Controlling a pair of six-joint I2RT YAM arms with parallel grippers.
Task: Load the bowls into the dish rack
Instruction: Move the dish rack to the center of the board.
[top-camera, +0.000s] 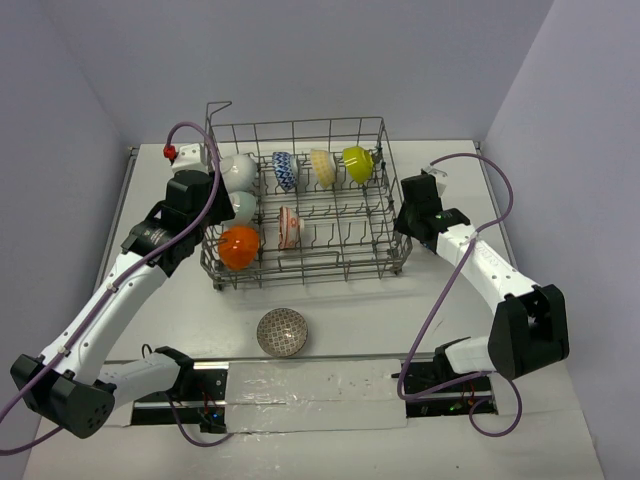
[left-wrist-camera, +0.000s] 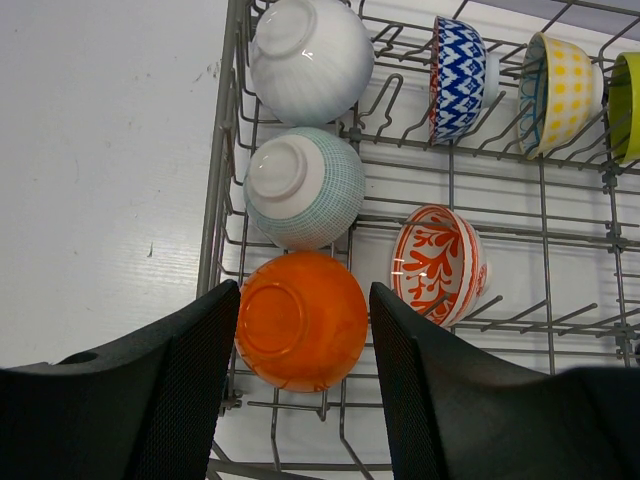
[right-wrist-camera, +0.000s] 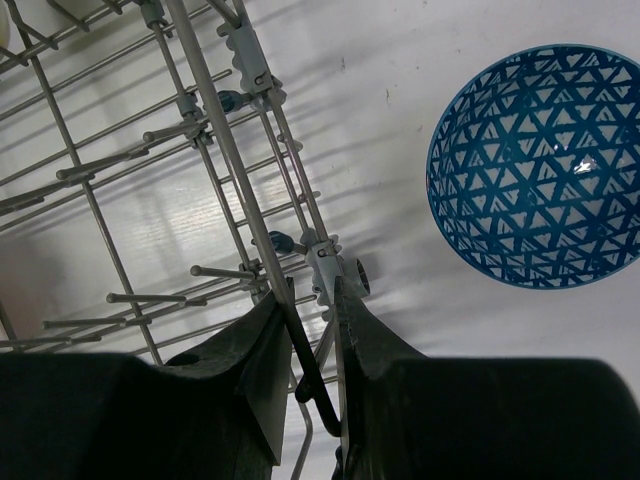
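Seven bowls (top-camera: 320, 167) stand among the tines of the dish rack (top-camera: 330, 268) as I run both arms from afar. By my count two are left: the dark-blue patterned bowl (top-camera: 282, 332), upright on the table (top-camera: 400, 310) to the right of the rack, and the grey-brown patterned bowl just in front of it. The right gripper (right-wrist-camera: 310, 300) is pinched tight on the rack's rim wire. The left gripper (left-wrist-camera: 303, 290) has its fingers half apart, empty in the air above the rack's left side.
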